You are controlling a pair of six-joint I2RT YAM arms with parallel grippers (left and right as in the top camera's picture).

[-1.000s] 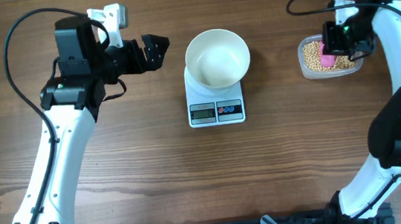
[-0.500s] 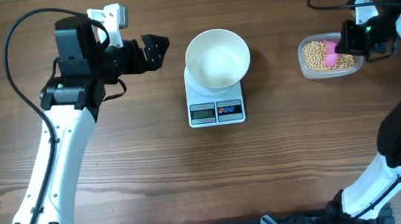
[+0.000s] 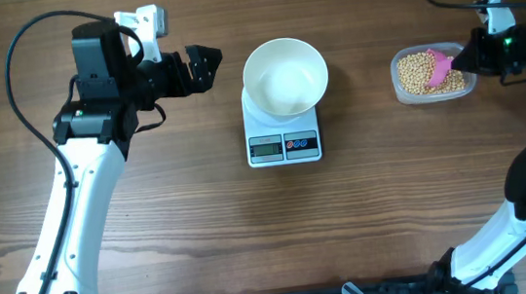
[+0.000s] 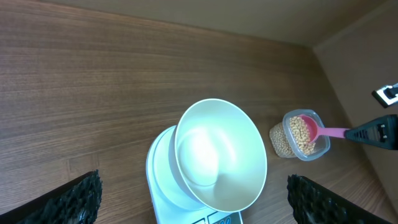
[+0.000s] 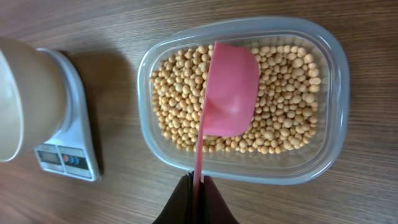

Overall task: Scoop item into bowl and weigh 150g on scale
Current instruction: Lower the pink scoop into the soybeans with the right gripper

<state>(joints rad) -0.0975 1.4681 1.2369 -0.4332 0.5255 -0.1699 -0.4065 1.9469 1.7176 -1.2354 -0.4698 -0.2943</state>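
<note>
Pink scoop (image 5: 230, 93) clamped in right pincer (image 5: 198, 182), on beans (image 5: 280, 134) — left pincer (image 3: 204, 67) apart.

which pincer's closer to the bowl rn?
Left. The left pincer sits open beside the bowl, apart from it; the right pincer is farther, beyond the scale at the tub, shut on a pink scoop.

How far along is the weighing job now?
Done: the white bowl sits empty on the scale. In hand: the right tool is shut on the pink scoop, its cup over the beans in the clear tub. Left: moving beans into the bowl and weighing them.
</note>
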